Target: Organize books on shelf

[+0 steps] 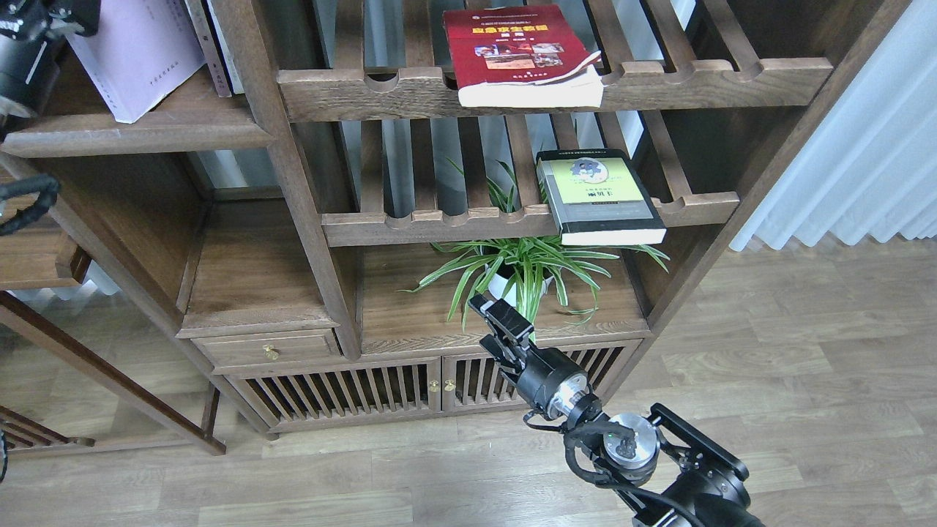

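Observation:
The pale lilac-white paperback stands tilted on the solid dark-brown shelf at the upper left, its lower corner near the front edge. My left gripper holds its upper left corner at the frame's top edge, mostly cut off. The dark-red paperback lies flat on the upper slatted rack and overhangs its front rail. The yellow-green book with a black border lies flat on the lower slatted rack, also overhanging. My right gripper is low, in front of the plant, empty; its fingers cannot be told apart.
Thin grey and white upright volumes stand just right of the lilac book against the post. A spider plant in a white pot sits on the cabinet top. Slatted cabinet doors below. A white curtain hangs on the right.

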`<action>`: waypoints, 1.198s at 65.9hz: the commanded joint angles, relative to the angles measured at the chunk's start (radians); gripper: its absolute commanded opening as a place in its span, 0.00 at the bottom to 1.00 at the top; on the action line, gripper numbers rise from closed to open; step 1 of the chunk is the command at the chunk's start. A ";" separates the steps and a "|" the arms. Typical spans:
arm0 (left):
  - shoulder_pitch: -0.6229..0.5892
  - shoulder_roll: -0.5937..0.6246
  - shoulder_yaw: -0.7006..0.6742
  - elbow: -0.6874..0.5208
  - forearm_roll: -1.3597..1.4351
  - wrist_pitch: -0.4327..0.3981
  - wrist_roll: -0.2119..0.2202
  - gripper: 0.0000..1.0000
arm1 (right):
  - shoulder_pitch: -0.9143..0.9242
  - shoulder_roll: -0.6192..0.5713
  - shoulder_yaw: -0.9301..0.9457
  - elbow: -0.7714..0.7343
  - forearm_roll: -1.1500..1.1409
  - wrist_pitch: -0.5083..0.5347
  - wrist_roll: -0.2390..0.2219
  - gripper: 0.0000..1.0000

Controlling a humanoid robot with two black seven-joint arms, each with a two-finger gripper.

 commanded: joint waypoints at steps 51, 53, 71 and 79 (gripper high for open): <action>-0.027 -0.112 0.003 -0.068 -0.633 0.000 0.003 0.91 | -0.003 0.000 0.023 0.014 0.002 0.005 0.000 0.99; -0.028 -0.123 0.003 -0.072 -0.668 0.000 0.006 0.92 | -0.003 0.000 0.023 0.014 0.002 0.005 0.000 0.99; -0.028 -0.144 0.012 -0.104 -0.724 0.000 0.015 0.98 | -0.003 0.000 0.023 0.020 0.002 0.005 0.000 0.99; -0.022 -0.150 0.021 -0.118 -0.725 0.000 0.017 0.98 | -0.003 0.000 0.023 0.020 0.002 0.005 0.000 0.99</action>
